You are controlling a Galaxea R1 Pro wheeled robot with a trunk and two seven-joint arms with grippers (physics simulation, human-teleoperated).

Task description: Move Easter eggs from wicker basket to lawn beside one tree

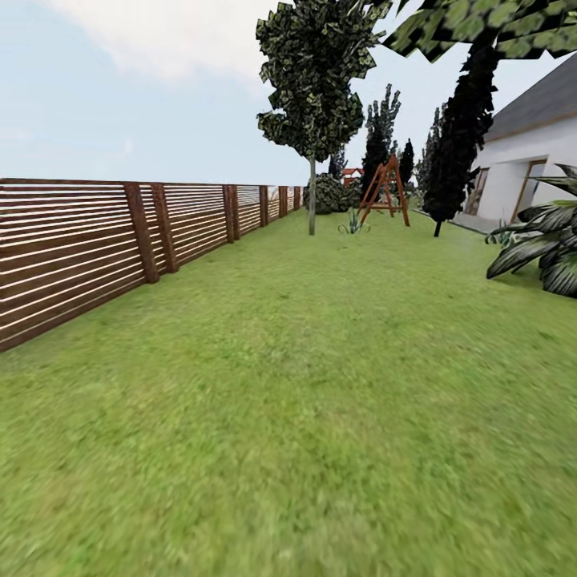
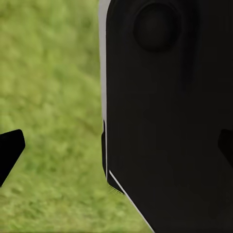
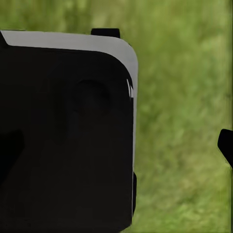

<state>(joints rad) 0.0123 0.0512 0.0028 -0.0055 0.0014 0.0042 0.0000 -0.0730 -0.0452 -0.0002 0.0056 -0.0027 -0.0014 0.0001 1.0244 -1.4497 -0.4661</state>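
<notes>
You face open lawn (image 1: 304, 401) running to a slender-trunked tree (image 1: 312, 204) far ahead, with a slatted fence (image 1: 96, 248) along your left, a swing frame (image 1: 385, 192) beyond, and a house (image 1: 529, 152) and broad-leaved plant (image 1: 545, 240) at right. Each wrist view has a dark robot body panel (image 2: 170, 121) blocking much of the grass. You cannot tell how wide either arm's fingers stand.

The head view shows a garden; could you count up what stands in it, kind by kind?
Slatted wooden fence: 1
Slender-trunked tree on the lawn: 1
Dark cypress-like trees: about 4, the far ones hard to separate
Wooden swing frame: 1
Round bush: 1
Broad-leaved plant: 1
White house: 1
Total: about 10
</notes>
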